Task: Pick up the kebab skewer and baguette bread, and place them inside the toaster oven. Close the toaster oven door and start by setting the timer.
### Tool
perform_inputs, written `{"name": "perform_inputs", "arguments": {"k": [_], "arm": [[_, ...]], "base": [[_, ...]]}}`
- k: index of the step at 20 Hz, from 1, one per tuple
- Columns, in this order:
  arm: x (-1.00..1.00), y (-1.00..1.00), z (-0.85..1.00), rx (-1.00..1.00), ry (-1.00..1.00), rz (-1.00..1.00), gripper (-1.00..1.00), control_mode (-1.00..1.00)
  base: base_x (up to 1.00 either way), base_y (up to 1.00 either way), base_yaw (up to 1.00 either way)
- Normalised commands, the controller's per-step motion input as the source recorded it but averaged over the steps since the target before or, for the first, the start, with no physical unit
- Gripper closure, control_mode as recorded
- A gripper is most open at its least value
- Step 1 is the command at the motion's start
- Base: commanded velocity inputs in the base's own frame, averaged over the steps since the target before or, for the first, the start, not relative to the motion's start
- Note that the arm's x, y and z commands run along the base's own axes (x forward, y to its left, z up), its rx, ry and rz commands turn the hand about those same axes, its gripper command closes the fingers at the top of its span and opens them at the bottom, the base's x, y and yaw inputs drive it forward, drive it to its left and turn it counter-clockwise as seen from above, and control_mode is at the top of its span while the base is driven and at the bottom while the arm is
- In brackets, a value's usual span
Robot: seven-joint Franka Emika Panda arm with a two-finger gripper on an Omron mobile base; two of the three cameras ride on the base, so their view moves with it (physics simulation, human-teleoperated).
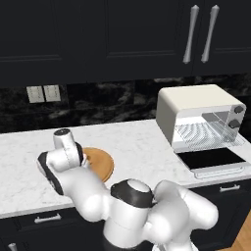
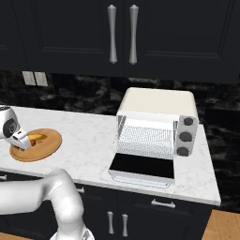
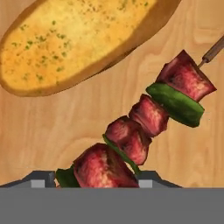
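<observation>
**Pincer down over the skewer on the round board**

Left base: bent white arm hides most of the round wooden board (image 1: 100, 164); boxy cream toaster oven (image 1: 198, 115) well right, glass door (image 1: 212, 159) dropped flat.

Right base: gripper (image 2: 21, 143) low on the board, golden baguette (image 2: 36, 137) just beyond.

Hand: glossy meat-and-pepper kebab skewer (image 3: 144, 131) runs between the fingertips (image 3: 41, 180); whether they pinch it, I can't tell. Crusty baguette lies above.

The arm folds low to the left, pincer (image 2: 21, 142) pointing down, fingers part-closed.
</observation>
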Motion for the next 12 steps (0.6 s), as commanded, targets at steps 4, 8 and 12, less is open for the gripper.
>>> {"name": "perform_inputs", "arguments": {"k": [4,8,12], "arm": [[-0.92,-0.99,-0.02,0.01,-0.06,0.0,1.0,-1.0],[-1.0,-0.86,0.89,0.06,-0.18,0.08,1.0,-1.0],[-1.0,-0.95,1.0,0.0,-0.15,0.19,1.0,-1.0]], "base": [[0.0,0.0,0.0],[0.0,0.0,0.0],[0.0,0.0,0.0]]}}
